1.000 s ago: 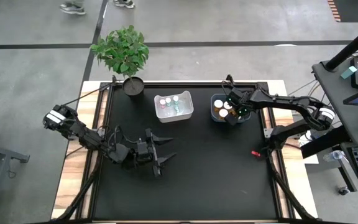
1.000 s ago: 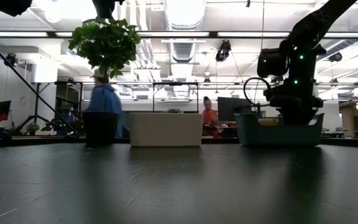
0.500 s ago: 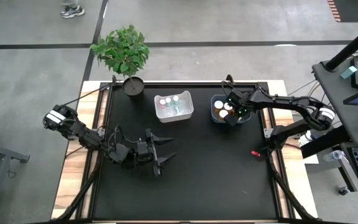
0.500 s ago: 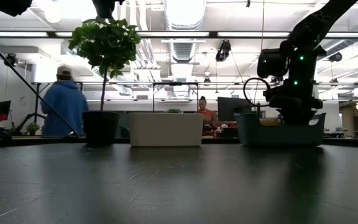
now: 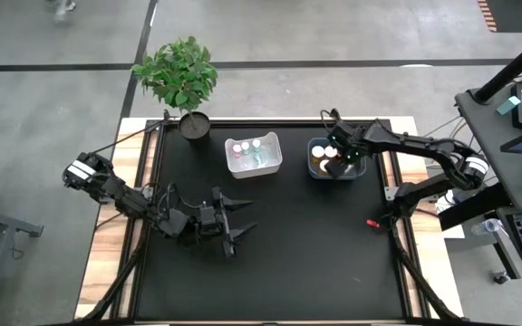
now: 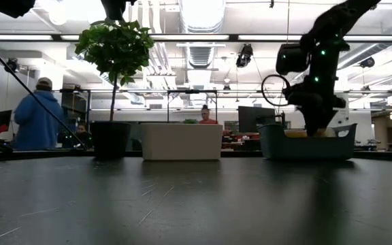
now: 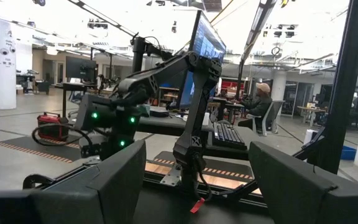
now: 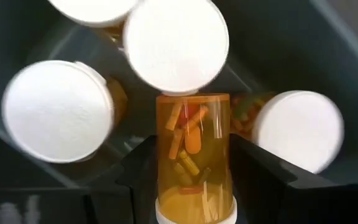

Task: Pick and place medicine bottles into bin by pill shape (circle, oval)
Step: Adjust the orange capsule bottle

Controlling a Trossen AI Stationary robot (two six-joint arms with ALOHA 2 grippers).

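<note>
My right gripper (image 5: 337,156) reaches down into the dark teal bin (image 5: 318,143) at the far right and is shut on an amber bottle (image 8: 194,155) with orange pills. Several white-capped amber bottles (image 8: 58,112) stand in that bin below it. In the low view the right gripper (image 6: 316,128) dips behind the teal bin's wall (image 6: 284,144). A white bin (image 5: 270,163) at the far middle holds small whitish bottles (image 5: 247,149). My left gripper (image 5: 240,217) lies low over the table at the left, open and empty; its fingers also show in the left wrist view (image 7: 194,186). My right gripper pinches the amber bottle by the two sides of its body (image 8: 165,177), near the cap end, between its two fingers (image 8: 138,177). The fingers come from above, pointing down into the bin, and lie along the bottle. Its white cap (image 8: 194,216) is toward the wrist.
A potted plant (image 5: 181,77) stands at the far left corner, its pot (image 6: 110,139) beside the white bin (image 6: 181,141). A small red object (image 5: 372,222) lies near the right edge. People move in the room beyond the table (image 6: 36,122).
My right gripper has risen a little and shifted toward the table's far edge over the teal bin, tipping slightly, still shut on the amber bottle. A person in the room behind has walked toward the left.
</note>
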